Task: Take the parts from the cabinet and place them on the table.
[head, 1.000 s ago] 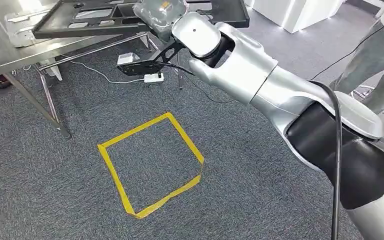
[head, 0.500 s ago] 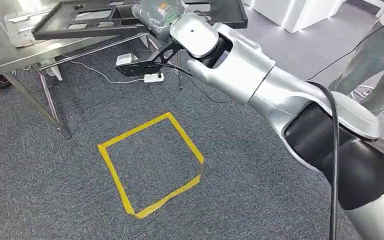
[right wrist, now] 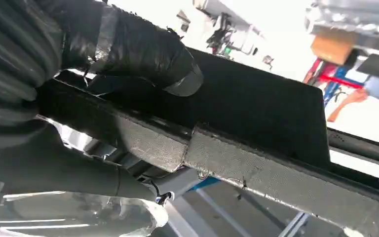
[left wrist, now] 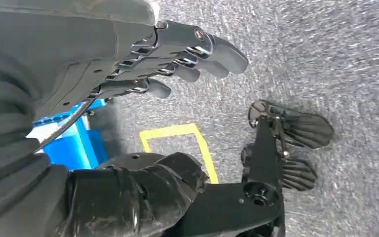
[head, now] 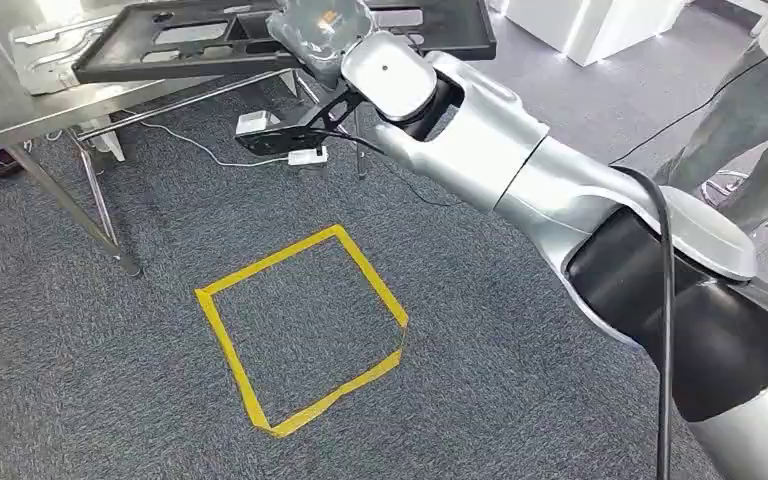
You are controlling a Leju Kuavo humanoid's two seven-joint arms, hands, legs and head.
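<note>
A large flat black part [head: 210, 40] with cut-outs lies along the steel table [head: 20, 100] at the top of the head view. My right arm reaches out to its near edge, and the right hand [head: 320, 22], wrapped in clear plastic, is at that edge. In the right wrist view the right hand [right wrist: 128, 54] grips the black part [right wrist: 256, 163], thumb over the rim and the rest of the hand underneath. My left hand [left wrist: 177, 54] hangs over the carpet with its fingers stretched out and nothing in it.
A yellow tape square [head: 300, 330] marks the grey carpet in front of me. A white power strip [head: 305, 155] with cables lies under the table. A person's legs [head: 750, 130] stand at the right, white furniture [head: 600, 25] behind.
My right arm has barely moved, with the black part in its hand. The part's left end has shifted a little along the table.
</note>
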